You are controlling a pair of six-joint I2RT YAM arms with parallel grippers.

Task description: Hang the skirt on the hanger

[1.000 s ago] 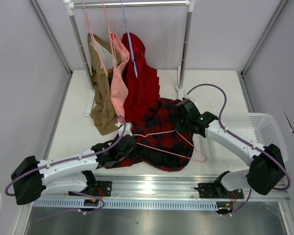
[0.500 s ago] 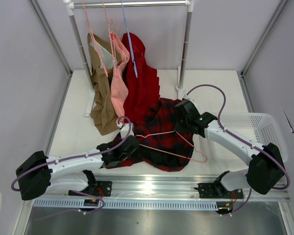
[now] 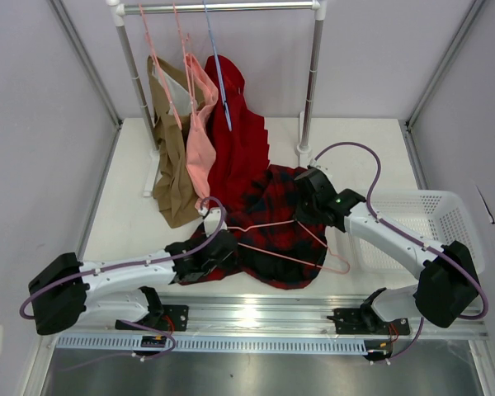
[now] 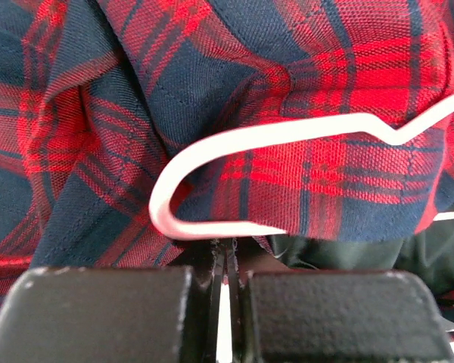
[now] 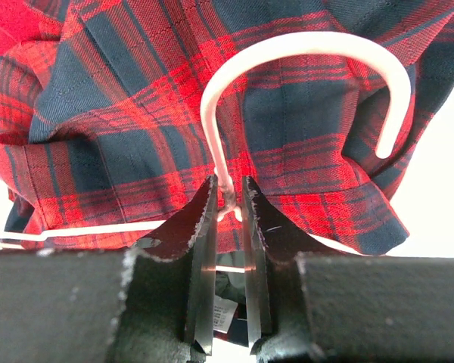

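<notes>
Pink hanger [image 4: 287,131] L-R on skirt [image 3: 272,206], R hand [image 5: 228,193] pinching hook [image 5: 310,41], L hand [image 4: 225,261] shut

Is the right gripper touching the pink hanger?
Touching. The right wrist view shows the right gripper shut on the hanger, with both fingers pinching it just below its hook.

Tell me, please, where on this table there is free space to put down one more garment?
Bare table lies between the left wall and the tan garment, and also between the rack post and the basket. The front middle is crowded by the skirt and hanger.
</notes>
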